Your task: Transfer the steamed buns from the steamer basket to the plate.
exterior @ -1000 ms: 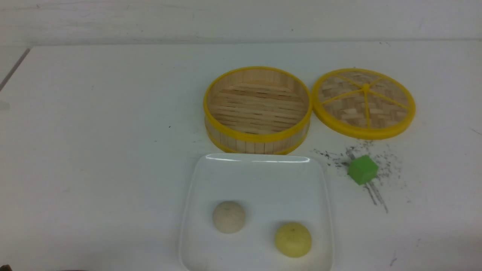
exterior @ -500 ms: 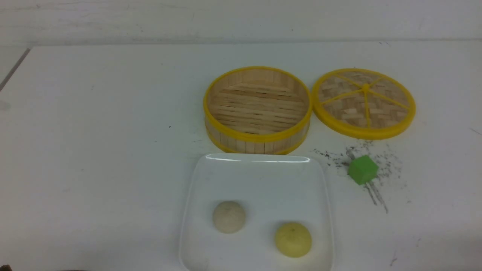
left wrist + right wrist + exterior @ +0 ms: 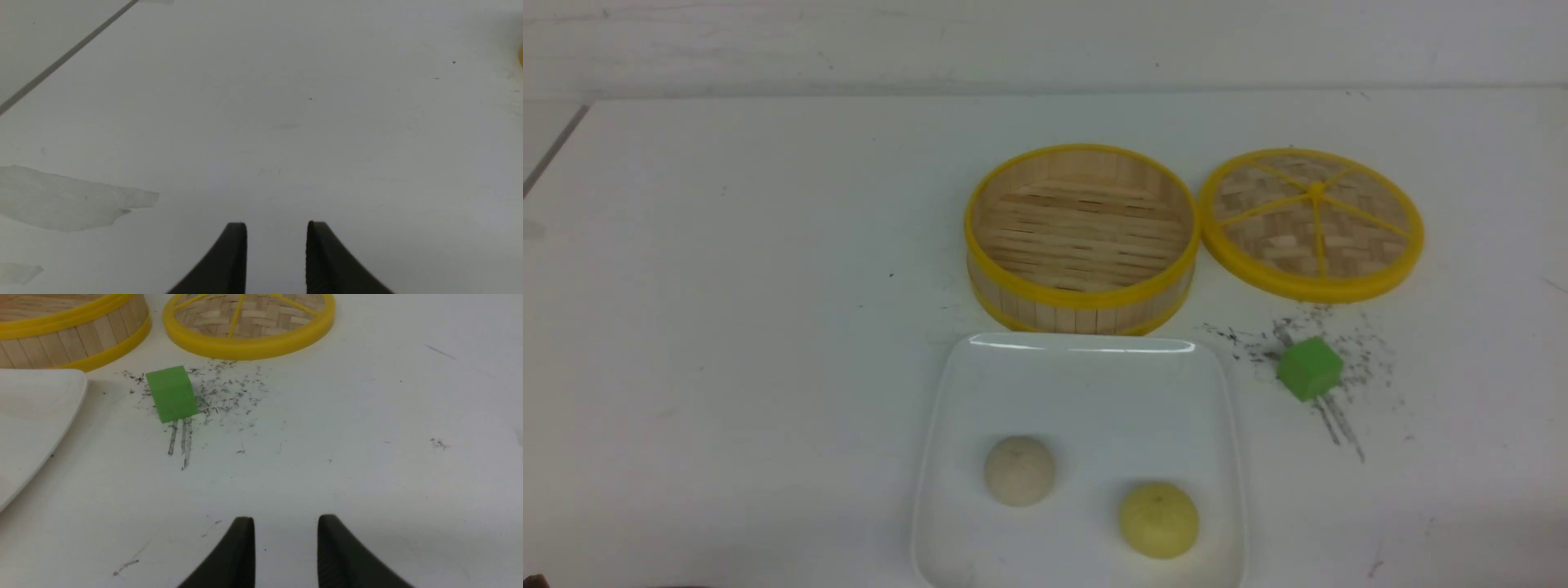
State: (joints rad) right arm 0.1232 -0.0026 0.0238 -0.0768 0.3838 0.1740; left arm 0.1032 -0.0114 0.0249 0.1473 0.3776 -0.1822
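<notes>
Two steamed buns lie on the white square plate [image 3: 1086, 376] at the near middle of the table: an off-white bun [image 3: 1018, 469] to the left and a pale yellow bun [image 3: 1158, 519] to the right. Behind the plate stands the steamer basket [image 3: 1081, 306], with only bare slats inside. Neither arm shows in the front view. My left gripper [image 3: 277, 228] is open over bare table, nothing between its fingers. My right gripper [image 3: 286, 522] is also open and empty, hanging over bare table some way from the plate's corner [image 3: 36, 416] and the basket [image 3: 73, 339].
A flat woven lid with yellow spokes [image 3: 1312, 222] lies right of the basket. A green cube [image 3: 1308, 368] sits among dark scuff marks in front of the lid, also seen as the green cube [image 3: 171, 393] in the right wrist view. The table's left edge [image 3: 556, 147] runs diagonally.
</notes>
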